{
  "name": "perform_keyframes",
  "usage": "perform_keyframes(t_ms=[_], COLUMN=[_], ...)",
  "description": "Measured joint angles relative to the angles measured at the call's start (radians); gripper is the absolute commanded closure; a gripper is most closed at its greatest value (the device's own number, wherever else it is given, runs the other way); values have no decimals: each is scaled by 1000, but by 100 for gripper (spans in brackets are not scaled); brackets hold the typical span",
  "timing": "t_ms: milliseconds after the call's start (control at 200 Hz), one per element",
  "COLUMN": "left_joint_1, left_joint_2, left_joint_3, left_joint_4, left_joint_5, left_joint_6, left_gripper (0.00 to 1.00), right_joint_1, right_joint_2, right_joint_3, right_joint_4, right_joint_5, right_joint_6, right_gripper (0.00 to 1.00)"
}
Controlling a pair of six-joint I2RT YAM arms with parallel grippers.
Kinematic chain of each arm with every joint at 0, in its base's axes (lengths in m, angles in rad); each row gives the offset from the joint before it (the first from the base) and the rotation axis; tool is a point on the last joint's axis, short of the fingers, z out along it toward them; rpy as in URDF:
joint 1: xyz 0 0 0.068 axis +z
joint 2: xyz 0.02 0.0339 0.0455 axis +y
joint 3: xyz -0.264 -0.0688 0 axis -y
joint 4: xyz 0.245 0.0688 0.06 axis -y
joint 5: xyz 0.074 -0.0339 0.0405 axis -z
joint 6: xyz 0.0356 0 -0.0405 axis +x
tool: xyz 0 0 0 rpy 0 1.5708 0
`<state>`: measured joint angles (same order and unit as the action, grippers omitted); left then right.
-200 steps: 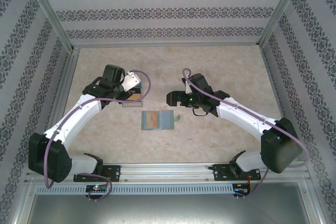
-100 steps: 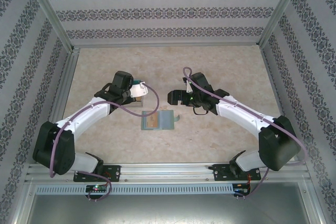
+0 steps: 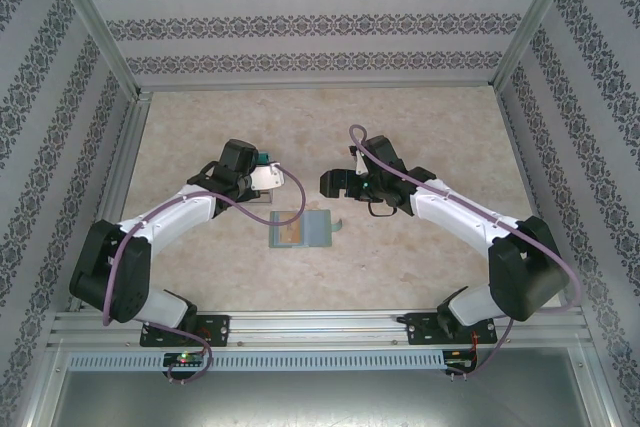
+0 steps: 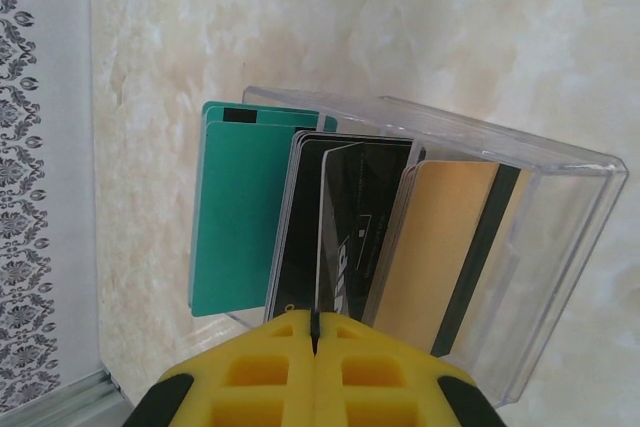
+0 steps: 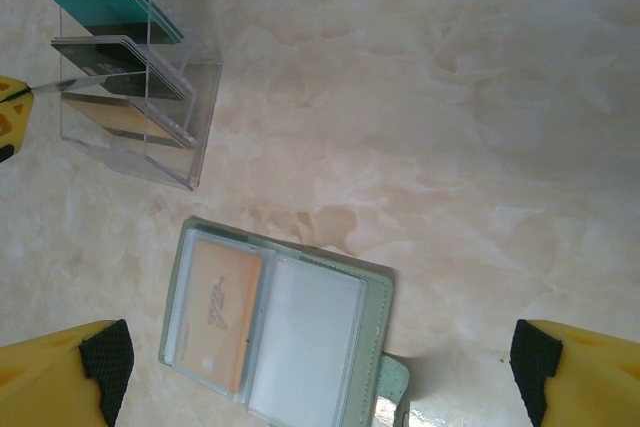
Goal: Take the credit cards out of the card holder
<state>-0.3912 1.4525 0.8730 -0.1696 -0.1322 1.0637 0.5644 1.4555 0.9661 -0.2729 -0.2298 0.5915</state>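
**Nearly emptied: one tan card sits in the holder**

The card holder point(image 5: 300, 322) lies open and flat on the table point(image 5: 480, 97), tab point(image 5: 390, 387) toward the right. A tan card point(image 5: 220, 312) fills its left pocket; the right pocket looks bare. Just beyond it stands a clear stand point(image 5: 175, 147) with a teal card point(image 4: 240, 217) upright in its far slot.

The left claw point(image 4: 315, 319) has its fingers pressed together on the near edge of a dark card point(image 4: 345, 207), held edge-on in the stand's middle slot, with another tan one point(image 4: 440, 247) one slot over.

To do this step well, I'd judge the dark card should stay parallel with the dividers and go straight down until it bottoms. Only then should the pinch let go. Any twist could lever the light stand over or spill its neighbours.

The right claw point(image 5: 315, 352) hangs spread wide off to the right of the open holder, apart from it. From there it looks well placed to pin the empty panel while the last card is drawn out.
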Motion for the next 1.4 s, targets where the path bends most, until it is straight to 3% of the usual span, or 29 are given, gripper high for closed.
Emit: perform_keyframes(t_ms=[320, 360, 595, 1159, 1284, 1399], left_joint_1=[0, 0, 0, 11, 14, 14], left_joint_2=[58, 68, 120, 186, 152, 74], left_joint_3=[-5, -5, 10, 85, 84, 84], left_joint_4=[48, 54, 97, 110, 109, 99], left_joint_5=[-14, -19, -59, -112, -113, -111], left_joint_6=[3, 3, 2, -49, -70, -127], left_gripper=[100, 93, 83, 77, 72, 61], right_joint_1=[-6, -6, -6, -6, -6, -4], right_joint_2=[6, 6, 7, 7, 7, 7], right_joint_3=[0, 0, 0, 0, 0, 0], right_joint_4=[0, 0, 0, 1, 1, 2], right_joint_5=[-5, -5, -8, -23, -26, -27], right_joint_6=[7, 8, 11, 18, 24, 31], right_gripper=[2, 2, 2, 2, 2, 2])
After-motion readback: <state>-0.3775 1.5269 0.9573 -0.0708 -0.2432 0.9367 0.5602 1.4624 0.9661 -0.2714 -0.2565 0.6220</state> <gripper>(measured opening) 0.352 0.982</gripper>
